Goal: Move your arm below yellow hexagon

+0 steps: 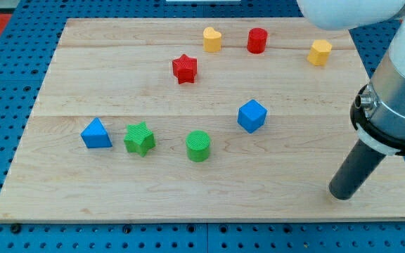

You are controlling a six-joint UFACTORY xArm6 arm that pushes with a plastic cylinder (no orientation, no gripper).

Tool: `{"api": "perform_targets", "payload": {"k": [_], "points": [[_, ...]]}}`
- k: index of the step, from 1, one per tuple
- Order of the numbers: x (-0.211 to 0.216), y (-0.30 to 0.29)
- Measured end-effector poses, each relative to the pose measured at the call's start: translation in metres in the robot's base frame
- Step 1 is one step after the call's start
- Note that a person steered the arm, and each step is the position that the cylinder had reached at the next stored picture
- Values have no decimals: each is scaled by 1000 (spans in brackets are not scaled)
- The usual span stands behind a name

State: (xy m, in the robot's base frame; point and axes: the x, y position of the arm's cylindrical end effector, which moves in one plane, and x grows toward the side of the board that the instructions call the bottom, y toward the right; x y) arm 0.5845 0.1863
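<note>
**Rod tip low at the right, yellow hexagon far above it**

Nothing that opens or closes ends this arm, so no grip state applies: it finishes in a straight dark rod, and my tip (342, 195) stands on the wooden board (83, 190) near its bottom right corner, touching no block.

Camera view: the yellow hexagon (320, 52) sits near the board's top right, well apart from my tip and slightly to its left. A broad stretch of bare wood lies between them. Closest to my tip is the blue cube (252, 115), up and to the left. Along the top lie a red cylinder (257, 40) and a yellow heart-like block (211, 39), with a red star (185, 68) lower left of them. Toward the bottom left stand a green cylinder (198, 146), a green star (140, 138) and a blue triangular block (95, 133). My tip is close to the board's right and bottom edges.
</note>
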Motion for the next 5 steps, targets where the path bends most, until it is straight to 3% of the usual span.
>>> {"api": "perform_targets", "payload": {"k": [5], "points": [[-1, 7]]}}
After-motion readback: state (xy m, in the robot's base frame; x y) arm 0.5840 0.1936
